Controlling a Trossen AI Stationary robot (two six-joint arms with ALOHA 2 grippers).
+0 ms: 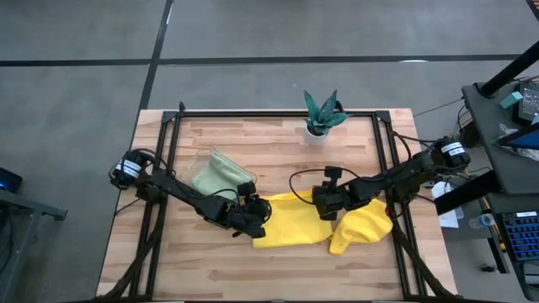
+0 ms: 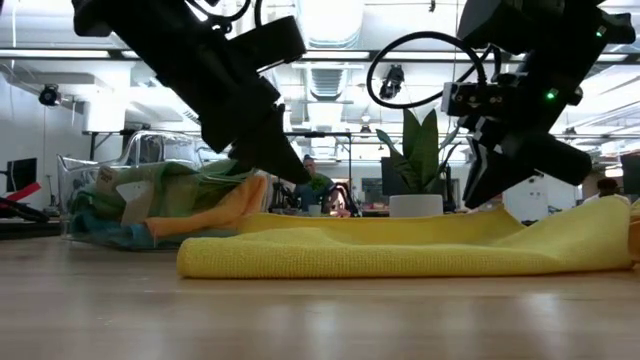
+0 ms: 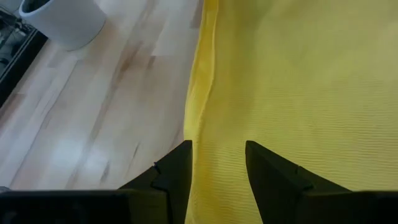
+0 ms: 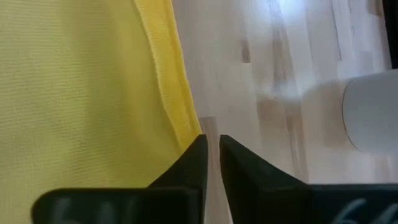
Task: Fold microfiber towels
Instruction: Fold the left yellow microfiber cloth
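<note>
Both grippers hover over the yellow towel's edge, mid-table.

From your left: the clear tray [image 2: 110, 215] holds bunched cloths; the left gripper [image 3: 217, 163], fingers partly apart, hovers over the towel's [image 1: 290, 225] hem; the right gripper [image 4: 212, 155], fingers nearly together, hovers over the same hem beside bare wood.

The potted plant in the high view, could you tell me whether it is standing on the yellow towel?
No, the potted plant stands on bare wood at the table's far edge, well apart from the yellow towel.
</note>
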